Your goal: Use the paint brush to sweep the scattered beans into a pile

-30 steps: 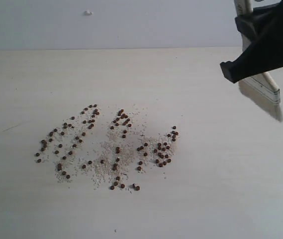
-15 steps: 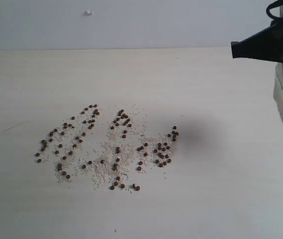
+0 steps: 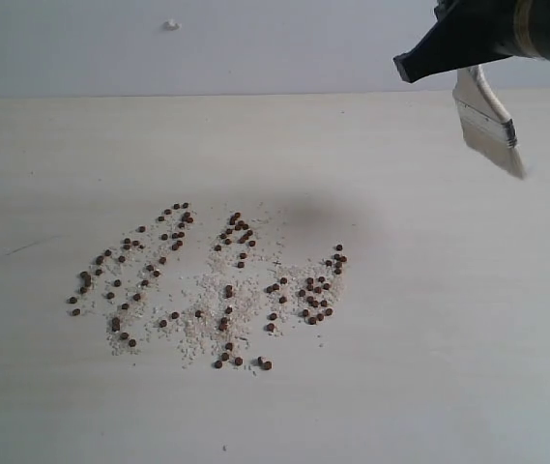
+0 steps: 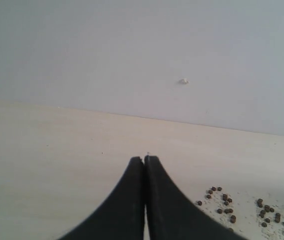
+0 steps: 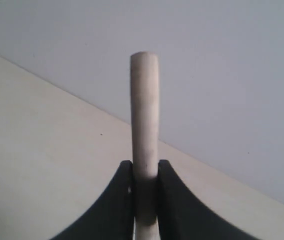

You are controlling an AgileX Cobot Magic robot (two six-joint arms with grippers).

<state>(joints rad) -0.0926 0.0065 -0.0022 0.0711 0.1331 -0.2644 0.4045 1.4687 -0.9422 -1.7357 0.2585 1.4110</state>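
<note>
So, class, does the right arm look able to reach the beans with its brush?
Probably yes: the paint brush, clamped in the right jaws, hangs over the table right of the beans; nothing stands between.

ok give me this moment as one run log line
right gripper: shut on paint brush, in air, clear of beans | left gripper: shut, empty | beans: scattered, unswept

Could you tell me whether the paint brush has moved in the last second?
Yes: the paint brush has shifted left and up, toward the far edge of the table.
</note>
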